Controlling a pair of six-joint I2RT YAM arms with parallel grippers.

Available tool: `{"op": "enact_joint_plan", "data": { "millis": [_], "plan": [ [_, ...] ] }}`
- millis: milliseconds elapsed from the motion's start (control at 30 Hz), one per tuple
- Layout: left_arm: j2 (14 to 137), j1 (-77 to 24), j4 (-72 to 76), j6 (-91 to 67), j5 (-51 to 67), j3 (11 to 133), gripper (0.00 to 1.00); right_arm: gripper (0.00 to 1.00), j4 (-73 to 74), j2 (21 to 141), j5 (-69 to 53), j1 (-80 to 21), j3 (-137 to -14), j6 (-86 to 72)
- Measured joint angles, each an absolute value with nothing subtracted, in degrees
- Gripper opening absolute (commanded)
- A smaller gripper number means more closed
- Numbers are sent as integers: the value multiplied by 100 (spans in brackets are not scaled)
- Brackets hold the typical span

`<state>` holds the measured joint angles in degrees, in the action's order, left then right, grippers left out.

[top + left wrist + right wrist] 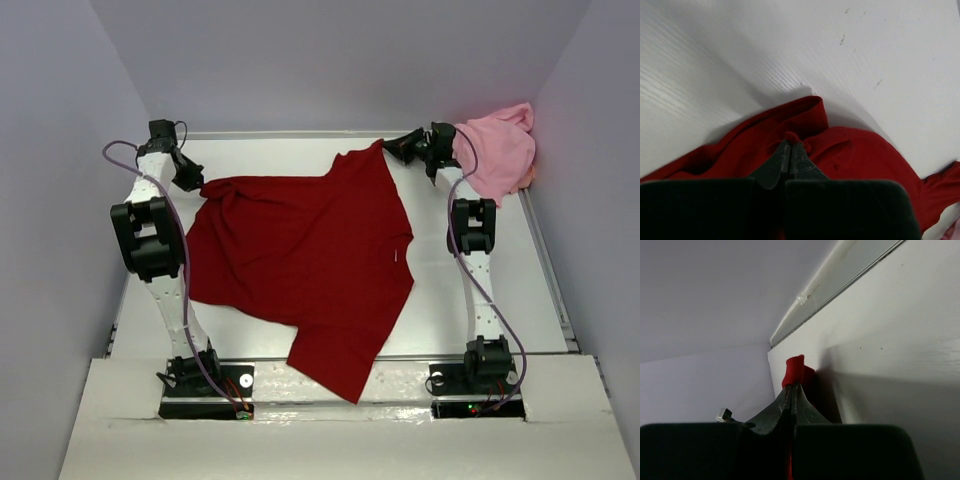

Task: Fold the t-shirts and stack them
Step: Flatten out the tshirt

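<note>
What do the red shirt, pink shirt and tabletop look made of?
Dark red shirt: soft matte cloth, probably cotton; it wrinkles and drapes. Pink shirt: similar soft cloth, bunched in folds. Tabletop: hard white board, faintly glossy, with fine grain lines; likely laminate or painted.

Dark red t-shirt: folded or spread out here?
Spread out, unfolded. The dark red t-shirt lies open across the table, its far corners pinched by the left fingers and right fingers.

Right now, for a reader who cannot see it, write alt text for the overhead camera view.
A dark red t-shirt lies spread on the white table, its far corners pinched by the left gripper and the right gripper, both shut. A crumpled pink t-shirt sits in the far right corner.
</note>
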<state>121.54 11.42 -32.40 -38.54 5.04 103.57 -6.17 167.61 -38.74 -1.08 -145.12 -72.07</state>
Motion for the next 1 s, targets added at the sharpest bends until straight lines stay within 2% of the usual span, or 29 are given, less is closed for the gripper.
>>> {"op": "enact_joint_plan", "data": {
  "millis": [167,300,433,500,600,700,767,867,900,1000],
  "plan": [
    [12234,1094,-3304,-3841,440,10641,0,0,-819,16750,-3874,-104,-14359,-7105],
    [12794,1096,-3256,-3767,357,11856,0,0,-812,16695,-3887,-49,-14151,-6936],
    [13089,1098,-3135,-3736,318,12436,0,0,-803,16569,-3933,-12,-14020,-6681],
    [13124,1094,-3085,-3736,314,12470,0,13,-801,16490,-3962,1,-13983,-6576],
    [13135,1096,-2941,-3760,336,12403,0,27,-803,16370,-4023,16,-13974,-6440],
    [13166,1096,-2803,-3804,427,12374,0,34,-814,16204,-4112,40,-13931,-6322],
    [13229,1096,-2687,-3828,493,12374,0,43,-801,15983,-4147,45,-13662,-6213],
    [13360,1096,-2582,-3852,589,12376,0,43,-639,15528,-4182,69,-13205,-5911],
    [13415,1096,-2571,-3859,613,12376,0,48,-545,15367,-4195,71,-13104,-5754],
    [13570,1096,-2556,-3861,659,12379,0,48,-25,14918,-4230,73,-12879,-5308]
  ]
}}
